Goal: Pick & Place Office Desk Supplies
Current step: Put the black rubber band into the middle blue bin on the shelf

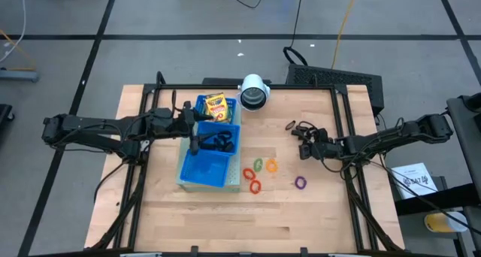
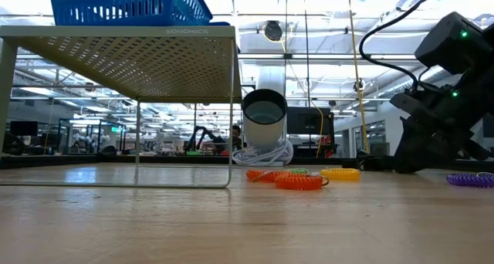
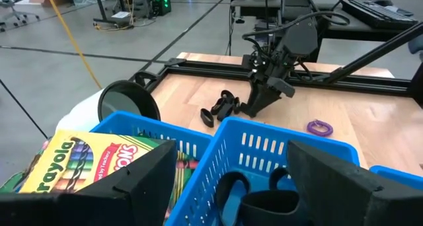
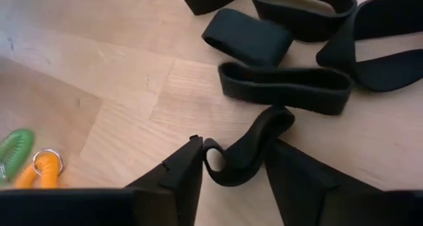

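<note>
The office desk supplies lie on a wooden table. A crayon box (image 1: 216,107) and some black bands (image 3: 254,199) sit in compartments of a blue tray (image 1: 207,167). My left gripper (image 3: 231,186) hovers open above that tray. Several loose black bands (image 4: 284,87) lie on the wood at the right. My right gripper (image 4: 234,173) is among them, shut on one black band (image 4: 241,150). Coloured rings lie flat mid-table: red (image 1: 249,173), green (image 1: 258,164), orange (image 1: 271,166) and purple (image 1: 300,182). My right gripper pinches one black band between its two fingers (image 4: 182,170). The band's near end (image 4: 225,163) is buckled into a curl between them. The fingers slant down at it from the table's right side. The band's far end (image 4: 277,117) still lies on the wood.
A white cylinder with a dark centre (image 1: 254,92) stands at the far edge behind the tray. In the low view the tray sits on a raised mesh stand (image 2: 123,55). A black frame (image 1: 353,137) borders the table. Bare wood lies toward the near edge.
</note>
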Available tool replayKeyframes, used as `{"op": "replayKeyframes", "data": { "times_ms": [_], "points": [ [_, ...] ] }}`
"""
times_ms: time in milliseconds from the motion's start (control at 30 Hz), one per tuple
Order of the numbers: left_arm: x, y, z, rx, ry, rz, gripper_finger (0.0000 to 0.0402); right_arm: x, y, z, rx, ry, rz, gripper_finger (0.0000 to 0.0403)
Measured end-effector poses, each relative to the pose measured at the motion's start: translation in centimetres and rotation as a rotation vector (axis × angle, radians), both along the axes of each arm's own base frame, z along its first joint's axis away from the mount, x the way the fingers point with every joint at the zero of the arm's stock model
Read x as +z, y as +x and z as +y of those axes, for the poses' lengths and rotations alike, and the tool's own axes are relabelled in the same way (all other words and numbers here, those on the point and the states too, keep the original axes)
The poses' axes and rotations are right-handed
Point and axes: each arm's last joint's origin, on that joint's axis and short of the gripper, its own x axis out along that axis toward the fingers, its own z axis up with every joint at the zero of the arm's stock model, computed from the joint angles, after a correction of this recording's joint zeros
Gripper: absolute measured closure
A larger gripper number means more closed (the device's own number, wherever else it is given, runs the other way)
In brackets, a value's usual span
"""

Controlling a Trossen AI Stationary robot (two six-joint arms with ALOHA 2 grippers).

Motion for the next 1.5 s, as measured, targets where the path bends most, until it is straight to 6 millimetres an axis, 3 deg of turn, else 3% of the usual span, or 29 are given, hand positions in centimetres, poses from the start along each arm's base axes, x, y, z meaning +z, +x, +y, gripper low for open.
{"op": "replayKeyframes", "data": {
  "times_ms": [367, 567, 833, 1100, 1300, 1500],
  "points": [
    [0.0, 0.0, 0.0, 0.005, -0.019, -0.004, 0.0107, 0.1, 0.2, 0.0, 0.074, -0.058, 0.014, 0.0342],
    [0.0, 0.0, 0.0, 0.011, -0.044, -0.01, 0.0107, 1.3, 1.7, 0.2, 0.227, -0.162, -0.119, 0.0391],
    [0.7, 0.2, 0.0, -0.002, -0.088, -0.099, 0.0108, 5.3, 3.9, 0.4, 0.452, -0.508, -0.427, 0.0377],
    [1.0, 2.3, -0.3, -0.131, -0.101, -0.221, 0.0107, 8.7, 4.2, 0.7, 0.562, -0.861, -0.644, 0.039],
    [1.3, 4.7, -0.2, -0.15, -0.124, -0.243, 0.0108, 9.8, 4.3, 0.9, 0.614, -0.953, -0.721, 0.0385],
    [2.2, 8.3, -0.2, -0.226, -0.106, -0.197, 0.0108, 10.6, 5.8, 1.1, 0.663, -0.984, -0.71, 0.0386]
  ]
}}
